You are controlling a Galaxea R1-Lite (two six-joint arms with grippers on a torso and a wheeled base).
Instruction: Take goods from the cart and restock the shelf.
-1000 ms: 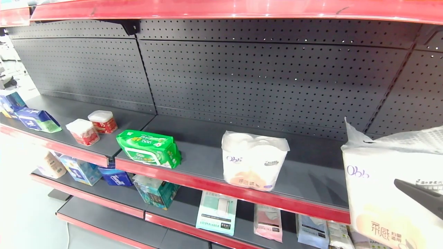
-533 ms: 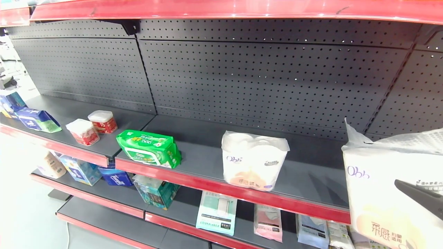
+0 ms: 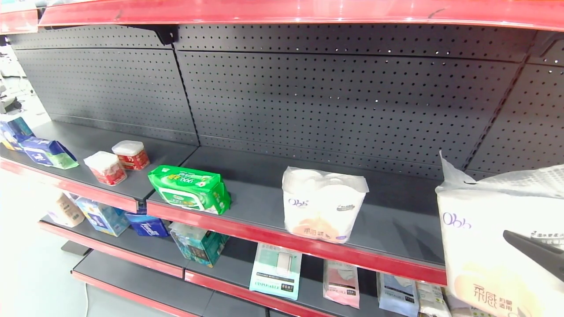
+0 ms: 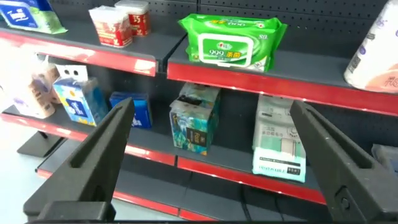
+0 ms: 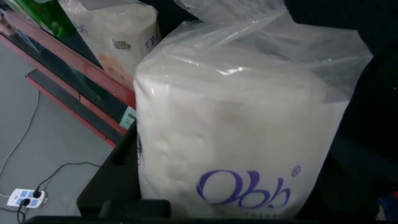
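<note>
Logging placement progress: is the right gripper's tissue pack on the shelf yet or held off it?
Held off it. The right gripper is shut on the tissue pack, whose bottom reaches below the shelf's red edge.

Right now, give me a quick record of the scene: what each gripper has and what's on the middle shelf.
right gripper: shut on a tissue roll pack, held at the shelf's right end
left gripper: open, empty, facing the lower shelves
shelf: matching roll pack, green wipes pack, two red tubs
free spot: bare shelf between the two roll packs
</note>
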